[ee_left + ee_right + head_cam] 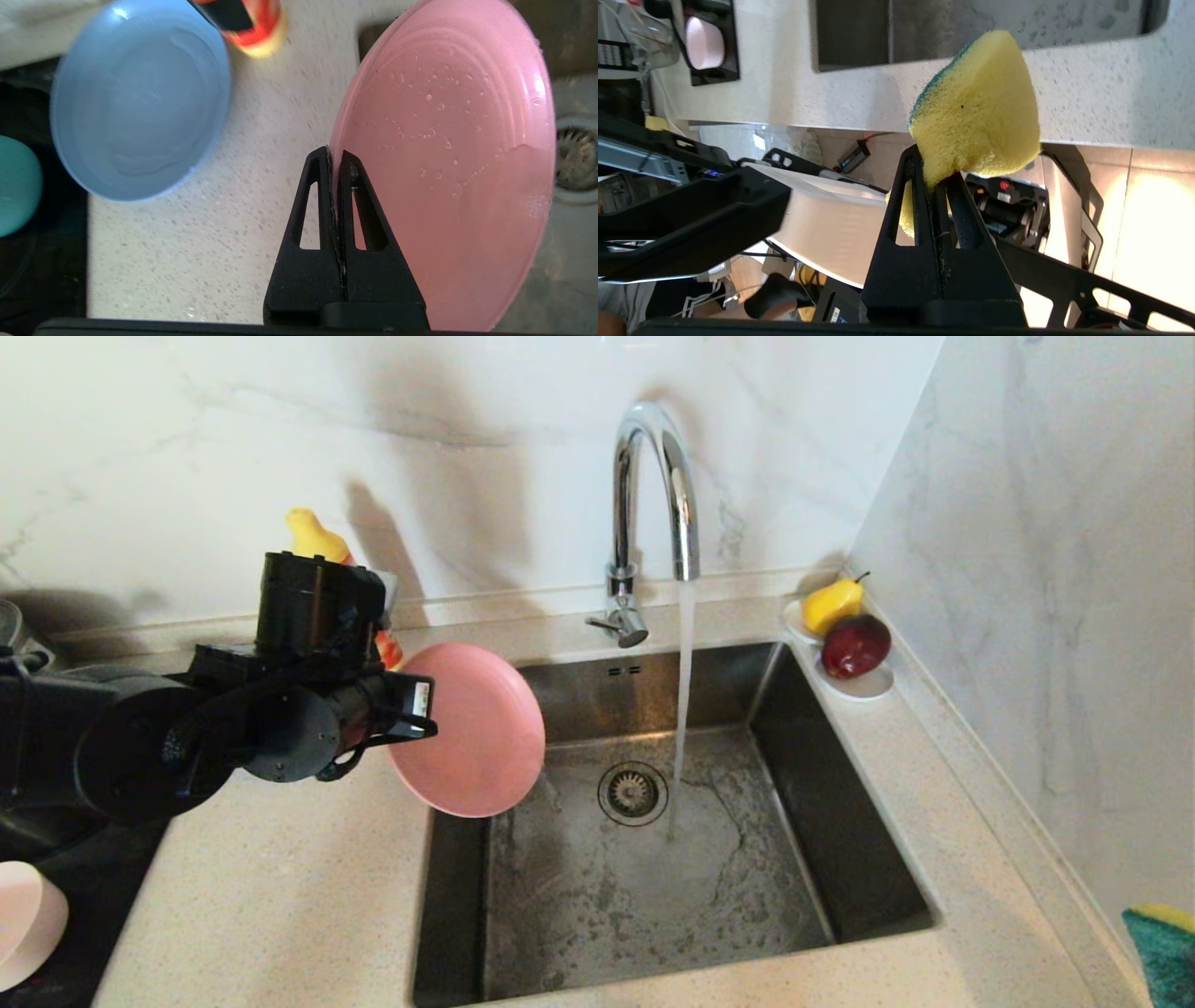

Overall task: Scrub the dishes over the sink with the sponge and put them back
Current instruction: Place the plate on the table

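Note:
My left gripper (335,156) is shut on the rim of the wet salmon-pink plate (444,163). It holds the plate (471,733) tilted on edge over the sink's (653,896) left rim. The tap (653,495) is running, and its stream falls right of the drain (633,792). My right gripper (936,172) is shut on the yellow sponge (978,107) with its green layer, off the counter's front edge; the sponge (1162,943) shows at the lower right corner. The grey-blue plate (140,102) and the teal bowl (16,186) lie on the left side.
A pale pink-white bowl (28,919) sits on a black mat at the left. A yellow-topped bottle (313,537) stands behind my left arm. A white saucer (864,683) with a pear and an apple sits at the sink's far right corner, by the wall.

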Tool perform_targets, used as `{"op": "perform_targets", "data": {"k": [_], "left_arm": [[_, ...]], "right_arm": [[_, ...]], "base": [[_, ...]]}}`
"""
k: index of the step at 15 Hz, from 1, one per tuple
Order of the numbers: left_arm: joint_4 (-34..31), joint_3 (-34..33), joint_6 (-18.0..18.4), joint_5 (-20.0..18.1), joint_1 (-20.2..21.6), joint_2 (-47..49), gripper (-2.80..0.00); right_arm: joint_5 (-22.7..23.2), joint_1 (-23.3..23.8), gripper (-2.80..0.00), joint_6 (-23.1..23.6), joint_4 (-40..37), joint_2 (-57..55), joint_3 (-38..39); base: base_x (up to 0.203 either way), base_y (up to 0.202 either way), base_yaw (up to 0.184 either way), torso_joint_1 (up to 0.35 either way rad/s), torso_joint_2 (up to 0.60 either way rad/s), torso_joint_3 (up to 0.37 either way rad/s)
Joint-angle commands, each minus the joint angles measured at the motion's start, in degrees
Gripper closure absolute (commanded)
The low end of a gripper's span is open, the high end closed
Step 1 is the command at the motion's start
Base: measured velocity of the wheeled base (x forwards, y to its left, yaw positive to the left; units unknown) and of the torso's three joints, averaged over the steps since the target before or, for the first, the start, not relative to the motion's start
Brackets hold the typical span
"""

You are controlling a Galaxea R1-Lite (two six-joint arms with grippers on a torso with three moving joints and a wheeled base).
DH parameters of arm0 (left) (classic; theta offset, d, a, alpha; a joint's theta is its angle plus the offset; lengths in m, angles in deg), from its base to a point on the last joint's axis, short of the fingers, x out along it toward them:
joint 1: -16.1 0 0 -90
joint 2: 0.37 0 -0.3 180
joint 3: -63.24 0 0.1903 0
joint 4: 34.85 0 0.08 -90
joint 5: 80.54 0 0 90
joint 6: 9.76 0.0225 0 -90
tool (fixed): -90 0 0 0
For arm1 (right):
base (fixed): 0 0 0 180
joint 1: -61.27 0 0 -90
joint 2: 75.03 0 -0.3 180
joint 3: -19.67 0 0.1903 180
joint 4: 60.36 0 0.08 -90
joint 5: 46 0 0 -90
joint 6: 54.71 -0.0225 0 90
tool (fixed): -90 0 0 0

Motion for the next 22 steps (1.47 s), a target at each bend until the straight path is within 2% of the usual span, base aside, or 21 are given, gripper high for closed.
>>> {"op": "perform_targets", "data": {"k": [1, 5, 6, 8, 11, 13, 15, 17, 19, 22], "left_arm": [[0.2, 0.0, -0.4, 0.1, 0.1, -3.1, 0.0], [-4.3, -1.7, -1.9, -1.7, 1.0, -12.1, 0.0], [-6.9, -2.3, -2.9, -2.8, 1.6, -14.0, 0.0], [-17.2, -2.8, -5.2, -6.0, 4.7, -20.0, 0.0], [-34.5, -5.2, -8.7, -17.2, 17.6, -29.2, 0.0], [-39.0, -9.8, -10.1, -22.7, 25.2, -32.7, 0.0], [-40.0, -14.5, -10.6, -26.8, 30.6, -33.4, 0.0], [-39.5, -17.4, -11.2, -32.6, 34.5, -33.2, 0.0], [-35.8, -18.7, -11.6, -37.4, 39.6, -32.1, 0.0], [-27.5, -22.0, -9.8, -39.9, 45.6, -27.7, 0.0]], "right_arm": [[0.1, -0.1, 0.0, -0.2, -0.2, -0.2, 0.9], [0.2, 0.0, 0.0, -0.2, -0.2, 0.1, 1.4], [0.2, 0.0, 0.0, -0.2, -0.2, 0.1, 1.5], [0.3, 0.0, 0.0, 0.0, -0.2, 1.2, 3.3], [0.5, -0.1, 0.0, 0.1, -0.2, 1.7, 4.2], [0.8, -0.2, 0.0, 0.4, 0.3, 1.4, 5.3], [1.4, -0.5, 0.0, 0.4, 4.0, 0.4, 6.0], [1.7, -0.6, 0.0, 0.5, 4.9, -0.9, 5.3], [2.0, -0.8, 0.0, 0.7, 5.1, -1.9, 4.9], [2.6, -0.7, 0.0, 0.7, 5.7, -2.6, 5.1]], "base": [[0.0, 0.0, 0.0, 0.0, 0.0, 0.0], [0.0, 0.0, 0.0, 0.0, 0.0, 0.0], [0.0, 0.0, 0.0, 0.0, 0.0, 0.0], [0.0, 0.0, 0.0, 0.0, 0.0, 0.0], [0.0, 0.0, 0.0, 0.0, 0.0, 0.0], [0.0, 0.0, 0.0, 0.0, 0.0, 0.0], [0.0, 0.0, 0.0, 0.0, 0.0, 0.0], [0.0, 0.0, 0.0, 0.0, 0.0, 0.0], [0.0, 0.0, 0.0, 0.0, 0.0, 0.0], [0.0, 0.0, 0.0, 0.0, 0.0, 0.0]]}}
